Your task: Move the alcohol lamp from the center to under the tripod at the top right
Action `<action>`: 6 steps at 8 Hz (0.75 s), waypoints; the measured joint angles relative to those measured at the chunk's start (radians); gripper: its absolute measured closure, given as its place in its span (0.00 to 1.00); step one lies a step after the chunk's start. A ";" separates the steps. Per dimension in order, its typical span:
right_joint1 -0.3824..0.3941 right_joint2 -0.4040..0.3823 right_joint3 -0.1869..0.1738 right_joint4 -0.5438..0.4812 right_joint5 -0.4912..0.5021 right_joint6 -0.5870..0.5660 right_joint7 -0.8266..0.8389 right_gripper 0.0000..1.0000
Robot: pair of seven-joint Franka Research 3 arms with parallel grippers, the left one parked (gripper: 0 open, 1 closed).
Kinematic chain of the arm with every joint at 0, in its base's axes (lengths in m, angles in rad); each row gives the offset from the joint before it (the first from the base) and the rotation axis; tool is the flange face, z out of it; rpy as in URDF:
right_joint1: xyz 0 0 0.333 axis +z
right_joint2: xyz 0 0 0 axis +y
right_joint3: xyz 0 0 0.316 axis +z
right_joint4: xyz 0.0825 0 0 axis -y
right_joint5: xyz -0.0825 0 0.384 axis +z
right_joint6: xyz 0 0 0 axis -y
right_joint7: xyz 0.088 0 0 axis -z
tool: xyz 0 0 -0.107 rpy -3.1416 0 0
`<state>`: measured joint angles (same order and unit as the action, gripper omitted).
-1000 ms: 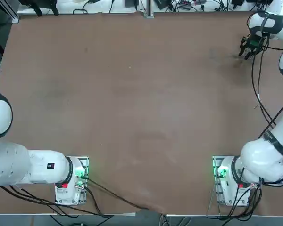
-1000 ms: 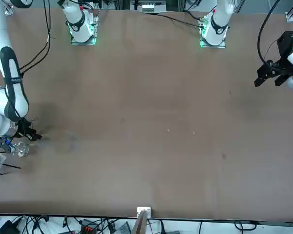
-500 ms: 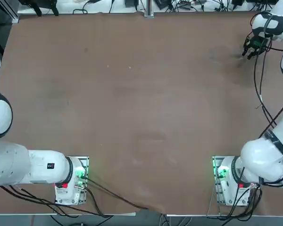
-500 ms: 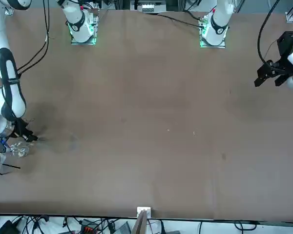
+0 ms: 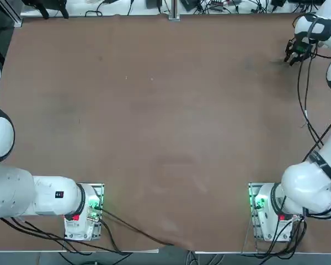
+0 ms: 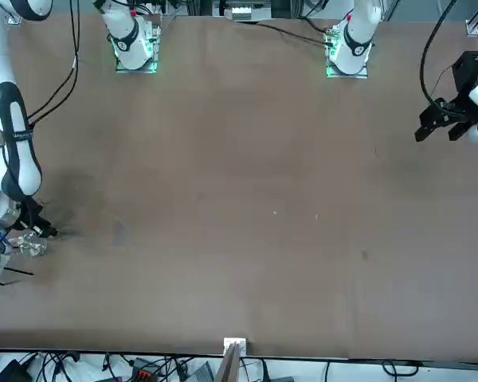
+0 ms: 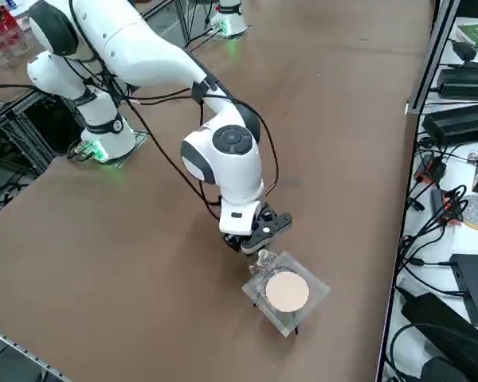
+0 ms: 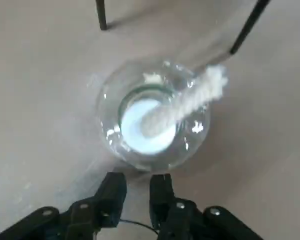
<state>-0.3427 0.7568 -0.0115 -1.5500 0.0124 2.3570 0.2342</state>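
A: Where does the alcohol lamp (image 8: 152,117) sit relative to the right gripper (image 8: 138,187)?

B: Directly ahead of the tips in the wrist view, at about twelve o'clock from them, standing upright on the surface (image 6: 247,199). The jaws are about a third open, a clear gap between them, and they grip nothing; the glass is near them but I see no contact.

A: And the tripod (image 7: 287,292)?

B: In the right side view its mesh plate with the round whitish disc lies at roughly five o'clock from the gripper (image 7: 255,232), just beside it. The lamp (image 7: 262,259) shows at the plate's near edge, so I judge it only partly under (two dark legs stand beyond it in the wrist view).

A: Anything inside the lamp?

B: A white wick pokes out of the neck, leaning toward two o'clock in the wrist view. Whether there is liquid, I cannot tell.

A: What does the next move turn on?

B: Probably a push straight ahead, since the lamp lies between jaws and tripod.
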 joint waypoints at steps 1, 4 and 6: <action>-0.004 0.014 0.000 0.021 0.000 0.011 0.000 0.70; -0.019 0.059 -0.001 0.098 0.000 0.017 0.000 0.74; -0.025 0.105 -0.001 0.161 0.000 0.023 0.003 0.76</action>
<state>-0.3675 0.8615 -0.0120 -1.3885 0.0128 2.3795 0.2368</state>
